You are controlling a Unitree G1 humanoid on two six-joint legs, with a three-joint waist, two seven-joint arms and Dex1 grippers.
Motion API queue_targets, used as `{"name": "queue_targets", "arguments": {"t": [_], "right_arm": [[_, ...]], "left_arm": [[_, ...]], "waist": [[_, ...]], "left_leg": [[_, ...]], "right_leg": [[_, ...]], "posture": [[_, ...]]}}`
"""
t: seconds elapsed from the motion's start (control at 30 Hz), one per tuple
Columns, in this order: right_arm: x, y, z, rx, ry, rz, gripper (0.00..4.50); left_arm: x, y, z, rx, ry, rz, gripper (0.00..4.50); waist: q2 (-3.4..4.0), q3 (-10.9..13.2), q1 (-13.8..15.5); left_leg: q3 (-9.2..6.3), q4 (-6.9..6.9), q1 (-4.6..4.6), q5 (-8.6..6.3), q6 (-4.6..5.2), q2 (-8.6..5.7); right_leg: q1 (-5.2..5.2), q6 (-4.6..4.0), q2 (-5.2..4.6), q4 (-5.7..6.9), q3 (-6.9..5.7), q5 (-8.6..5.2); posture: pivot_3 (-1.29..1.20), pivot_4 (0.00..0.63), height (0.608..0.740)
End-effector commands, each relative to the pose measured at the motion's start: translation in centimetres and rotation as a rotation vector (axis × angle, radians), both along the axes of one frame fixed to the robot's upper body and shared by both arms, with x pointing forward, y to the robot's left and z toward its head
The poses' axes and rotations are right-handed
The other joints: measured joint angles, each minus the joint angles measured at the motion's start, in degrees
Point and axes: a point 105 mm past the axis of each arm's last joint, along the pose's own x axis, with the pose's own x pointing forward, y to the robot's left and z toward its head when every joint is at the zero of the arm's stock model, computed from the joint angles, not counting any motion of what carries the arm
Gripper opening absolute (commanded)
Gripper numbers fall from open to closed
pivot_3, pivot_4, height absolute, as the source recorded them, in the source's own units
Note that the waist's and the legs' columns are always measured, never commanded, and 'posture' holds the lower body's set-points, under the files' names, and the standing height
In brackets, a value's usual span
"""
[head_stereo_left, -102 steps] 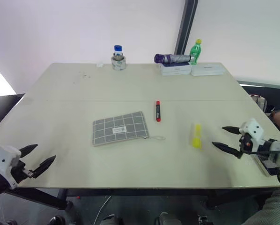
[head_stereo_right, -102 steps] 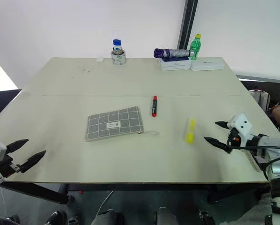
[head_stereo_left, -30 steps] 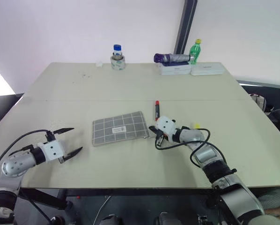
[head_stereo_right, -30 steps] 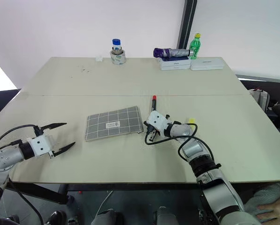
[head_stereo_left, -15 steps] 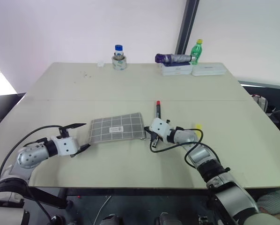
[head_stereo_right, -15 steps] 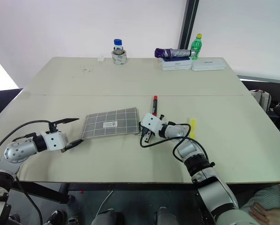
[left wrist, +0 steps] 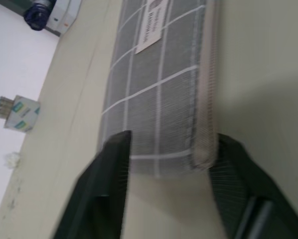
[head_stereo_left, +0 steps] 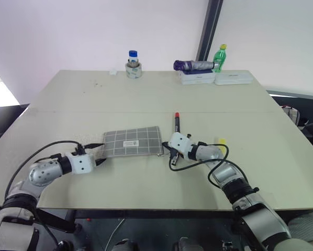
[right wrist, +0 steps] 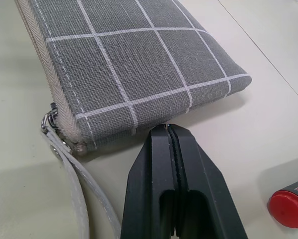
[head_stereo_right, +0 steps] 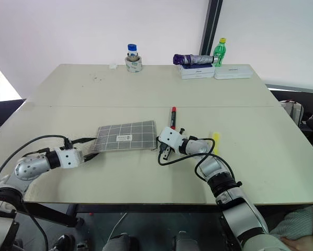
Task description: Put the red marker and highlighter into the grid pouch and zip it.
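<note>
The grid pouch [head_stereo_left: 133,141] lies flat in the middle of the table, label up and zipped. My left gripper [head_stereo_left: 98,153] is at its left end, half open and closing around the pouch's near corner [left wrist: 161,144], one finger on each side. My right gripper [right wrist: 168,134] is shut with nothing in it. It rests on the table at the pouch's right end, beside the zipper's cord pull [right wrist: 74,194]. The red marker [head_stereo_left: 176,123] lies just beyond the right hand; its red end [right wrist: 288,209] is visible in the right wrist view. The yellow highlighter [head_stereo_right: 215,141] lies to the right, partly behind my right forearm.
At the table's far edge stand a blue-capped jar in a tape roll [head_stereo_left: 132,65], a folded purple umbrella [head_stereo_left: 192,65] on white boxes [head_stereo_left: 214,77], and a green bottle [head_stereo_left: 218,56]. A black cable [head_stereo_left: 180,164] loops under my right wrist.
My left gripper moved right to the pouch's left end and is closing its fingers around the corner. The right gripper moved left and shut at the pouch's right end.
</note>
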Motion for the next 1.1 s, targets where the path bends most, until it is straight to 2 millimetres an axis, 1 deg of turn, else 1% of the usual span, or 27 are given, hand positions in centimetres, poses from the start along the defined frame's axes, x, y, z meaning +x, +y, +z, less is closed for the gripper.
{"name": "queue_targets", "arguments": {"t": [0.03,0.07,0.2,0.33,0.43,0.5,0.57,0.67,0.83,0.87,0.9,0.97,1.03,1.07,1.1], "right_arm": [[-0.1,0.3,1.4,0.021,-0.051,0.019,0.0],[-0.1,0.2,1.5,0.027,-0.049,0.017,0.0],[-0.1,0.1,1.5,0.025,-0.052,0.017,0.0],[-0.1,-0.1,1.6,0.024,-0.053,0.013,0.0],[0.0,-0.2,1.8,0.026,-0.061,0.011,0.0],[0.2,-0.5,2.5,0.039,-0.073,0.002,0.0],[0.4,-1.0,3.3,0.044,-0.094,-0.007,0.0],[0.5,-2.0,4.6,0.062,-0.122,-0.023,0.0],[-0.3,-3.3,6.9,0.149,-0.104,-0.012,0.0],[-0.3,-4.0,7.4,0.178,-0.097,-0.03,0.0],[-0.6,-4.5,7.9,0.234,-0.058,-0.032,0.25],[-1.3,-5.0,8.3,0.291,-0.004,-0.012,0.88],[-2.2,-4.8,8.4,0.331,0.045,0.014,1.94],[-2.8,-4.5,8.2,0.345,0.078,0.032,2.32],[-3.2,-4.2,7.9,0.352,0.108,0.041,2.96]], "left_arm": [[-0.3,-0.8,-2.3,0.034,0.091,-0.021,0.51],[-0.3,-0.9,-2.4,0.035,0.095,-0.024,0.02],[-0.3,-1.2,-2.4,0.006,0.116,-0.034,0.02],[0.0,-1.3,-1.4,-0.105,0.14,-0.017,0.02],[0.2,-1.3,-0.4,-0.225,0.185,-0.001,0.02],[0.3,-1.1,0.1,-0.282,0.22,0.021,0.02],[-0.1,-0.9,0.5,-0.33,0.287,0.03,0.02],[-0.7,-0.8,1.7,-0.41,0.341,0.045,0.02],[-1.7,0.1,3.3,-0.423,0.35,0.114,0.02],[-1.8,0.7,3.7,-0.424,0.337,0.148,0.02],[-2.2,1.0,4.1,-0.451,0.358,0.173,0.01],[-2.8,1.3,4.3,-0.458,0.395,0.211,0.0],[-3.0,1.1,4.5,-0.48,0.426,0.239,0.0],[-3.2,0.7,5.0,-0.485,0.423,0.234,0.0],[-3.1,0.5,5.4,-0.497,0.416,0.241,0.0]], "waist": [[0.17,-0.1,0.1],[0.3,-0.2,0.1],[0.46,-0.3,0.1],[0.48,-0.3,0.0],[0.47,-0.3,-0.2],[0.46,-0.3,-0.4],[0.45,-0.3,-0.5],[0.43,-0.2,-0.7],[0.38,-0.2,-1.5],[0.38,-0.2,-1.6],[0.38,-0.2,-1.7],[0.36,-0.2,-1.7],[0.36,-0.2,-1.7],[0.36,-0.2,-1.7],[0.35,-0.2,-1.7]], "left_leg": [[-0.01,0.01,0.0,0.0,0.0,-0.01],[0.0,0.01,0.02,0.0,0.0,-0.04],[-0.01,0.01,0.04,0.0,0.01,-0.05],[0.0,0.01,0.04,0.0,0.01,-0.05],[0.0,0.01,0.03,0.0,0.01,-0.04],[-0.01,0.0,0.01,0.0,0.0,-0.02],[-0.03,0.0,0.0,0.0,0.0,0.0],[-0.1,0.0,-0.06,0.0,0.0,0.04],[-0.33,-0.02,-0.07,0.0,0.0,0.05],[-0.35,-0.03,-0.06,0.0,0.0,0.06],[-0.37,-0.05,-0.06,0.0,0.0,0.06],[-0.38,-0.08,-0.06,-0.01,0.02,0.07],[-0.39,-0.1,-0.06,-0.02,0.03,0.1],[-0.42,-0.1,-0.06,-0.04,0.07,0.1],[-0.42,-0.1,-0.06,-0.08,0.15,0.1]], "right_leg": [[0.02,0.0,0.0,0.0,-0.01,0.0],[0.04,0.0,-0.03,0.0,0.0,0.0],[0.06,0.01,-0.04,0.0,0.0,0.0],[0.06,0.01,-0.04,0.0,0.0,0.0],[0.05,0.01,-0.03,-0.01,0.0,0.0],[0.03,0.01,-0.02,-0.02,0.0,-0.01],[0.02,0.02,0.02,-0.03,0.0,-0.01],[-0.05,0.01,0.06,-0.02,0.02,-0.01],[-0.04,0.01,0.08,-0.02,0.02,-0.01],[-0.03,0.01,0.08,-0.02,0.03,-0.01],[-0.03,0.01,0.08,-0.02,0.03,-0.01],[-0.02,0.01,0.08,-0.04,0.03,-0.01],[-0.03,0.01,0.06,-0.06,0.04,-0.01],[-0.02,0.01,0.07,-0.06,0.04,-0.01],[-0.01,0.01,0.06,-0.06,0.04,-0.01]], "posture": [[0.0,0.15,0.74],[0.0,0.15,0.74],[0.0,0.15,0.74],[0.0,0.15,0.74],[0.0,0.15,0.74],[0.0,0.15,0.74],[0.0,0.15,0.74],[0.0,0.15,0.74],[0.0,0.15,0.74],[0.0,0.15,0.74],[0.0,0.15,0.74],[0.0,0.15,0.74],[0.0,0.15,0.74],[0.0,0.15,0.74],[0.0,0.15,0.74]]}}
